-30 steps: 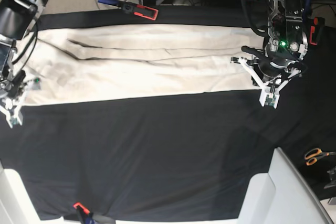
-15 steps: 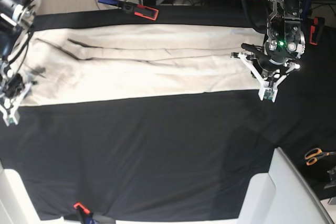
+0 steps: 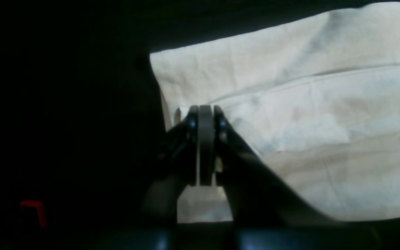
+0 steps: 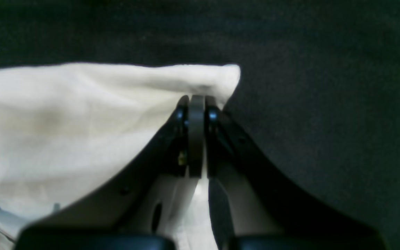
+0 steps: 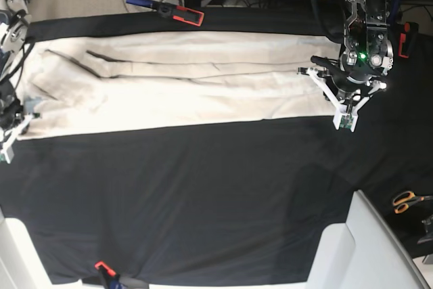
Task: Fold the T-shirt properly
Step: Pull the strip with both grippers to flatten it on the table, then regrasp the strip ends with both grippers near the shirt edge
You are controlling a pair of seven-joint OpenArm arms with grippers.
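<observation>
1. Base view: the T-shirt (image 5: 176,86), cream and plain, lies stretched into a long band across the far part of the bench (image 5: 203,194), which is draped in black cloth. Its ends reach from the right fingers (image 5: 15,125) to the left fingers (image 5: 336,99). Long creases run along its length.
2. Left wrist view: the left fingers (image 3: 206,116) are pressed together and pinch the T-shirt (image 3: 307,114) at its end edge, near a folded seam line. The cloth spreads away to the right of the fingers; the black bench cover (image 3: 64,104) lies to their left.
3. Right wrist view: the right fingers (image 4: 196,104) are pressed together too, clamped on a corner of the T-shirt (image 4: 82,114). The cloth bulges out to the left of the fingers; the dark bench cover (image 4: 325,104) shows to the right and beyond the tips.
4. Beyond the shirt's far edge, between the two sets of fingers, a blue-handled clamp with red jaws (image 5: 172,10) grips the bench cover.
5. A second red-tipped clamp (image 5: 107,272) sits at the near edge, well apart from both fingers.
6. Orange-handled scissors (image 5: 408,201) lie near of the left fingers, well apart from them, beside a pale grey panel (image 5: 365,248).
</observation>
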